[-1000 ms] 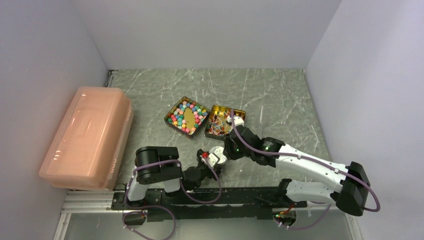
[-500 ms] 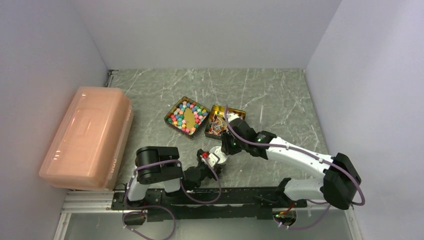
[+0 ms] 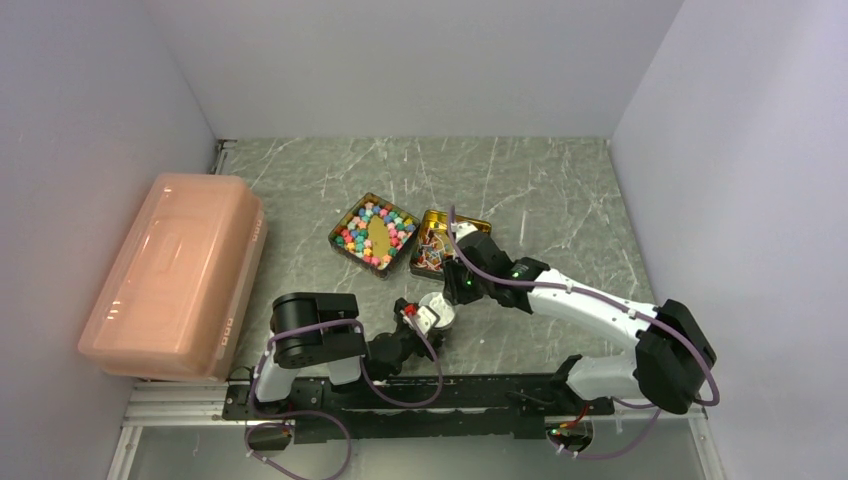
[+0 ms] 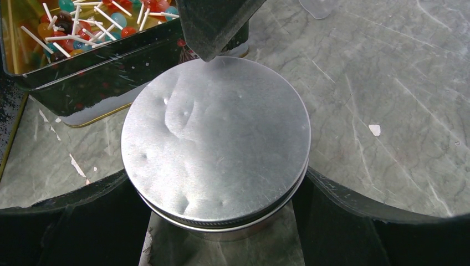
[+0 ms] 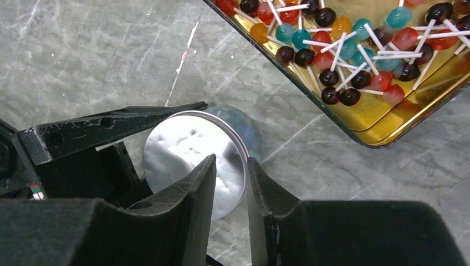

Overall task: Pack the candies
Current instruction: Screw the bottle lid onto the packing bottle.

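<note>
Reading outward from the jar (image 3: 437, 308), leftmost first: pink lidded box (image 3: 175, 270) well to its left, touched by neither arm. Beyond the jar and slightly left, gold tin (image 3: 333, 238) packed with the candies (image 3: 355, 238), small multicoloured lumps around a bare gold patch; none in either grip, none seen at the jar.

Clamped wide around the jar's body, just under the metal lid (image 4: 216, 138): left gripper (image 4: 217, 172). Just beyond the jar, second tin (image 5: 354, 138), full of lollipops (image 5: 332, 55).

Reaching in from the jar's right: right gripper (image 5: 231, 160), nearly closed, only a narrow slit between the fingers, tips at the lid's far rim, nothing visibly pinched.

Likely step: getting the lid off ahead of filling. To do it well: hold the left clamp firm and low, clear of the lid; widen the right fingers enough to span the rim before twisting; turn without tipping the jar toward the lollipop tin; lift straight up once loose.
</note>
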`<state>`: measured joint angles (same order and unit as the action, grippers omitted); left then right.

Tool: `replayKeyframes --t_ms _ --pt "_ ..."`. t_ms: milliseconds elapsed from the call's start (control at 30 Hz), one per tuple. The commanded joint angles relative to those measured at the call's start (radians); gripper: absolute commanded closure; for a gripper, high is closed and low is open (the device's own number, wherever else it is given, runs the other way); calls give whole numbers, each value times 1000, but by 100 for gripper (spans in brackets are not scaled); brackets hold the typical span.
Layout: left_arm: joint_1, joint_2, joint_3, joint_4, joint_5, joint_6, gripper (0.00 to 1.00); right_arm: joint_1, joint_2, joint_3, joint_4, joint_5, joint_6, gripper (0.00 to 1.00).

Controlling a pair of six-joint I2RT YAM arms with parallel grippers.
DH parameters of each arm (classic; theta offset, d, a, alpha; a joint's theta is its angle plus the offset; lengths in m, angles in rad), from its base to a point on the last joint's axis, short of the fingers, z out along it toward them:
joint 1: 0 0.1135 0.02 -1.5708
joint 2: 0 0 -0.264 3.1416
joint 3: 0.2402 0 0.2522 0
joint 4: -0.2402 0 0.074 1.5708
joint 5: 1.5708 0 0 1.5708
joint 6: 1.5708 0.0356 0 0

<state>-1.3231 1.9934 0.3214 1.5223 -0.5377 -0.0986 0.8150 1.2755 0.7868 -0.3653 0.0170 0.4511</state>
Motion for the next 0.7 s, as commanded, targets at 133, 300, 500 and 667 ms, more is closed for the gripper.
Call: replayKeyframes --t_ms 133,300,500,667 --pt "1 19 11 141 33 -42 24 -17 34 33 57 -64 -36 74" --pt "1 22 11 141 36 -44 24 -17 46 2 76 -94 -31 76" --pt "2 20 12 141 31 -41 24 -19 35 -56 92 -132 -6 84" --pt "2 21 12 141 23 -42 24 -17 -18 -121 89 -144 32 87"
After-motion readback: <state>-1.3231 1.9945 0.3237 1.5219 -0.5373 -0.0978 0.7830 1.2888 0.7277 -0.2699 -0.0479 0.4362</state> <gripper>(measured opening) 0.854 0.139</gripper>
